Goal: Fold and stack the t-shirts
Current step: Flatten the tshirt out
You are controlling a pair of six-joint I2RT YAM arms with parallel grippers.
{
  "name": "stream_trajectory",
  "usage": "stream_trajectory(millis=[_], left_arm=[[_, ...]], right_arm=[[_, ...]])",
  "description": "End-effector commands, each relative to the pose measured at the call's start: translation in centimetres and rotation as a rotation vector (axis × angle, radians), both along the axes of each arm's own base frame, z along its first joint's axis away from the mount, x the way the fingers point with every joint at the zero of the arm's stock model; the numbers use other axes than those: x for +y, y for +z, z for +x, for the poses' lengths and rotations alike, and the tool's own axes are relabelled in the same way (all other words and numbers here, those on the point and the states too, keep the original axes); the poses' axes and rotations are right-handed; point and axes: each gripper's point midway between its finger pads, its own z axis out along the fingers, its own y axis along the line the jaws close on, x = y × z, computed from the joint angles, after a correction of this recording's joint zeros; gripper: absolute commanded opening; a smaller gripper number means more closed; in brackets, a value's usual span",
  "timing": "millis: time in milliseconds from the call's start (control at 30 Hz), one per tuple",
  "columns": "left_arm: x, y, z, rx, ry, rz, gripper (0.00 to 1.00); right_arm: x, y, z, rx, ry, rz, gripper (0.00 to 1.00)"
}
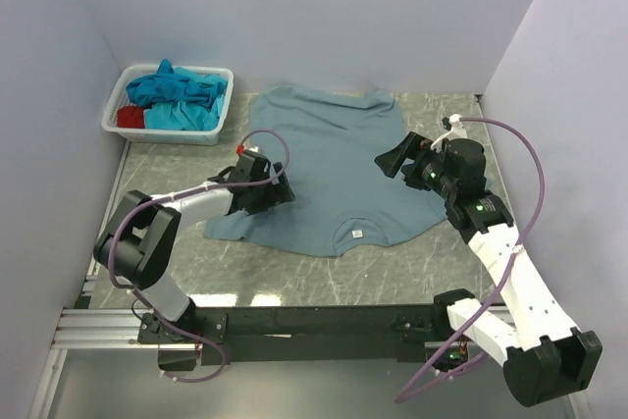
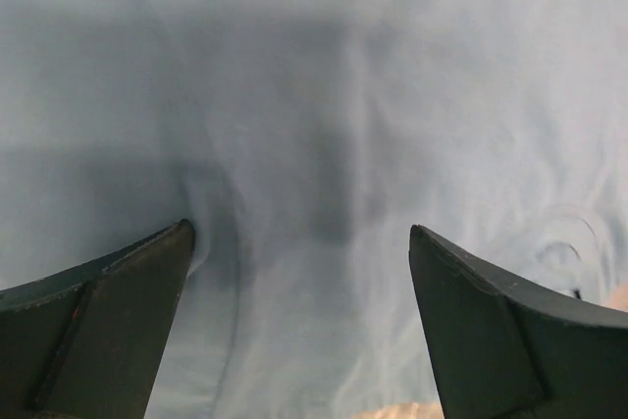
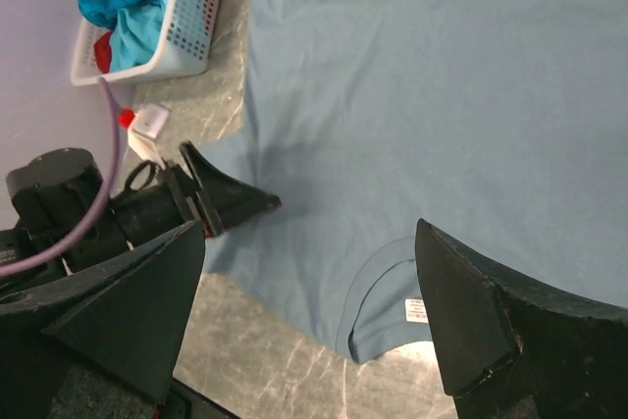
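Observation:
A dusty grey-blue t-shirt (image 1: 329,159) lies spread flat on the table, collar toward the arms, with its white neck label (image 1: 356,234) showing. My left gripper (image 1: 283,189) is open and low over the shirt's left side; in the left wrist view (image 2: 301,233) cloth fills the frame, with a crease by the left fingertip (image 2: 147,272). My right gripper (image 1: 394,157) is open and empty, raised above the shirt's right side. The right wrist view shows the shirt (image 3: 442,95), its collar and label (image 3: 417,309), and the left gripper (image 3: 231,198). Turquoise shirts (image 1: 177,93) and a red one (image 1: 130,117) lie in the basket.
The white plastic basket (image 1: 167,134) stands at the back left corner, also in the right wrist view (image 3: 191,17). Grey walls close in the back and both sides. The marble tabletop (image 1: 294,277) shows bare between the shirt and the arm bases.

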Motion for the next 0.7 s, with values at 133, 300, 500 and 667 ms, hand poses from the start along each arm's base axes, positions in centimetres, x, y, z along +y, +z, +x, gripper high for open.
stream_trajectory(millis=[133, 300, 500, 667], left_arm=[[-5.1, -3.6, -13.6, 0.337, -0.220, 0.004, 0.99], [-9.7, 0.8, -17.5, 0.253, -0.382, -0.015, 0.99], [-9.5, 8.1, -11.1, -0.131, -0.261, 0.114, 1.00], [-7.7, 17.1, -3.6, -0.505, -0.085, 0.145, 0.99]], right_arm=[[0.6, 2.8, -0.6, -0.130, 0.060, -0.010, 0.94], [-0.1, -0.2, 0.8, -0.035, 0.011, -0.060, 0.94], [-1.5, -1.7, 1.5, 0.010, -0.056, -0.115, 0.94], [-3.5, -2.8, 1.6, 0.029, -0.154, -0.169, 0.95]])
